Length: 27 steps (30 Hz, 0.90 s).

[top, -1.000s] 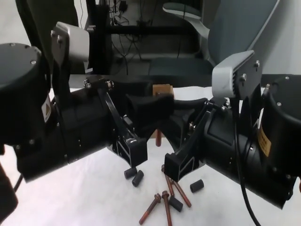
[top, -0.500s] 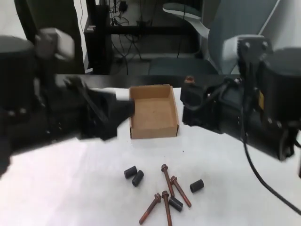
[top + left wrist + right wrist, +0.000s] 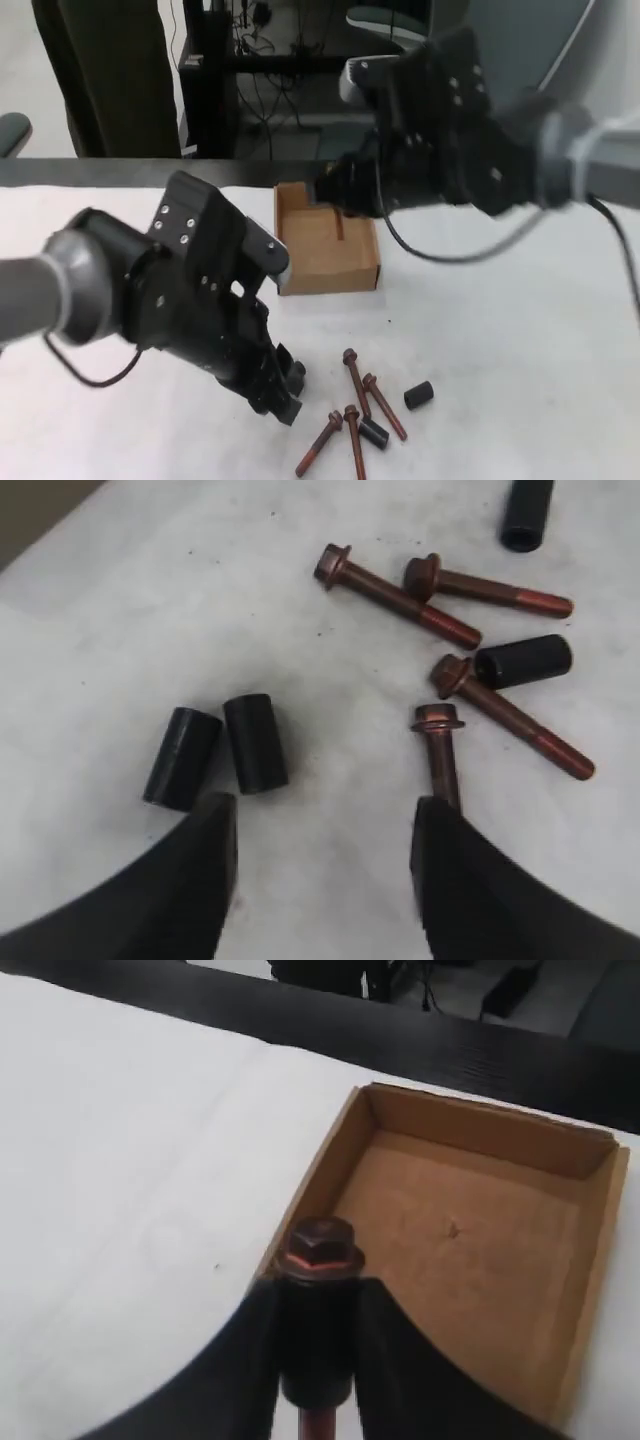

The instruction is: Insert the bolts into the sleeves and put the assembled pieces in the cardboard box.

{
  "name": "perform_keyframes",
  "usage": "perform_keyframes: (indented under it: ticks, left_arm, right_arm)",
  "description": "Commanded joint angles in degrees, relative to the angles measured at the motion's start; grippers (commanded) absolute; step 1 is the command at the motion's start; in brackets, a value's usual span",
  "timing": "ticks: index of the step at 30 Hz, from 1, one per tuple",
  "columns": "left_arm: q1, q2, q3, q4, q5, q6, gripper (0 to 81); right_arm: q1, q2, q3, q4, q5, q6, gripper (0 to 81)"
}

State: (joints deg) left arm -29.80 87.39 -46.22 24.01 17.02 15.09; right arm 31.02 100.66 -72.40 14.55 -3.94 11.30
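My left gripper [image 3: 322,815] hangs open, low over the white bench, just short of two black sleeves [image 3: 256,743] lying side by side; in the high view it [image 3: 282,396] partly hides them. Several copper bolts [image 3: 400,582] and two more sleeves [image 3: 523,660] lie beyond. My right gripper [image 3: 318,1310] is shut on an assembled piece, a bolt with its hex head [image 3: 320,1245] sticking out of a black sleeve [image 3: 314,1365]. It is held over the far part of the open cardboard box [image 3: 480,1145]. The high view puts this gripper [image 3: 336,196] above the box [image 3: 325,272].
A lone sleeve [image 3: 419,394] lies to the right of the bolt cluster [image 3: 354,380]. A dark strip [image 3: 120,172] runs along the bench's far edge, with a chair and cables behind. White bench surface lies bare on the right side.
Both arms have swung away from the camera. The left one dropped down to the two sleeves; the right one carried the bolt-and-sleeve piece over the box.
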Motion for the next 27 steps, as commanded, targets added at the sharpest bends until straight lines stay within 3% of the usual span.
perform_keyframes:
  ticks: [1, 10, 21, 24, 25, 27]
  left_arm:
    - [0.0, 1.5, -2.6, -0.2, -2.1, 3.4, 46.8]
    - [0.0, 7.1, -6.7, 2.4, -8.8, 10.5, 46.5]
    - [0.0, 14.6, -9.5, 2.9, -11.5, 14.9, 46.5]
    - [0.0, 16.5, -11.1, 3.6, -11.4, 15.0, 46.5]
    - [0.0, 17.1, -12.0, 4.6, -11.4, 15.8, 46.5]
    - [-0.1, 18.0, -13.7, 7.9, -11.7, 16.7, 44.9]
  right_arm:
    - [-2.0, 4.5, -6.5, 2.4, -1.6, -1.5, 0.0]
    - [-5.3, 16.6, -19.1, 7.9, -1.5, -1.5, 0.0]
    - [-5.4, 19.9, -20.7, 7.9, -1.7, -1.3, 0.0]
    - [-5.4, 19.9, -20.9, 7.9, -5.8, -1.3, 0.3]
    - [-5.4, 19.9, -20.9, 7.9, -7.0, -1.3, 1.7]
    - [-5.4, 19.8, -20.9, 8.0, -8.7, -0.4, 14.1]
